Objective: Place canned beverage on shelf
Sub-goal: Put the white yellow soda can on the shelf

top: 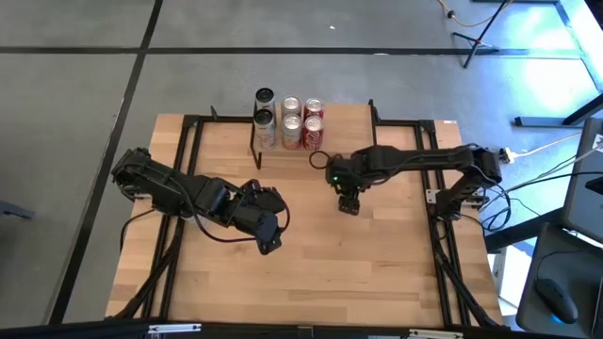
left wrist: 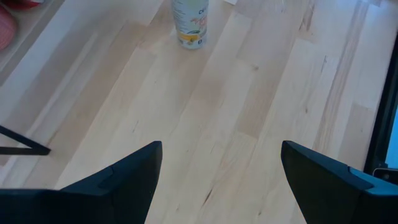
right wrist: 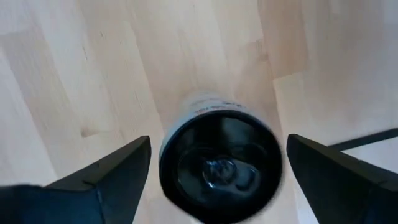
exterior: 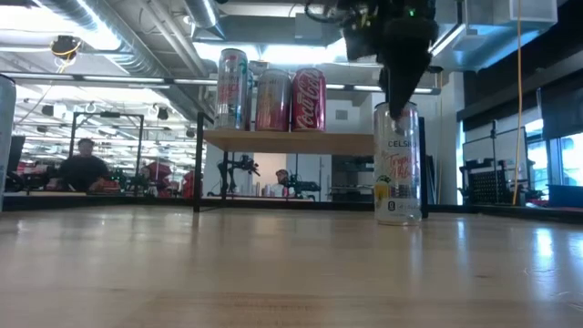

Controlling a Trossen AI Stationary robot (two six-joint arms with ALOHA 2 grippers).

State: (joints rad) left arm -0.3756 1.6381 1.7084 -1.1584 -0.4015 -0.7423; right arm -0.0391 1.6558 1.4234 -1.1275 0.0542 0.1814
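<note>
A tall white Celsius can stands upright on its base on the wooden table, in front of the shelf's right part; its dark top shows in the right wrist view. My right gripper points down just over the can, open, with one finger on either side of the can's top and a gap on each side. In the high view my right gripper hides the can. The shelf carries several cans. My left gripper is open and empty over the table's middle left.
The shelf's black legs stand at the table's far middle. The left wrist view shows the Celsius can farther off across bare wood. People sit in the room behind the table. Black frame rails run along both table sides.
</note>
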